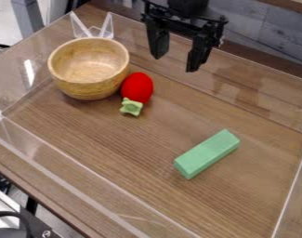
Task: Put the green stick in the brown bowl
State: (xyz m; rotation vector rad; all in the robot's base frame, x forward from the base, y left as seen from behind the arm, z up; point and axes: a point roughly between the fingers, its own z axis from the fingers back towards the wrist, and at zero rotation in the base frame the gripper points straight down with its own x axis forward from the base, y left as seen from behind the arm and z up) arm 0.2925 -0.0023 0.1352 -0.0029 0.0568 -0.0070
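Observation:
The green stick [206, 153], a light-green bar, lies flat on the wooden table toward the front right. At the back left stands the brown bowl [88, 67], round, thick-walled and empty. My gripper [177, 53] hangs above the back middle of the table, pointing down, open, with nothing between its black fingers [156, 42]. It is up and to the right of the bowl and well behind the stick, touching neither.
A red round toy [138, 86] with a small green leafy piece [132, 108] sits just right of the bowl. Clear plastic walls [66, 149] ring the table on all sides.

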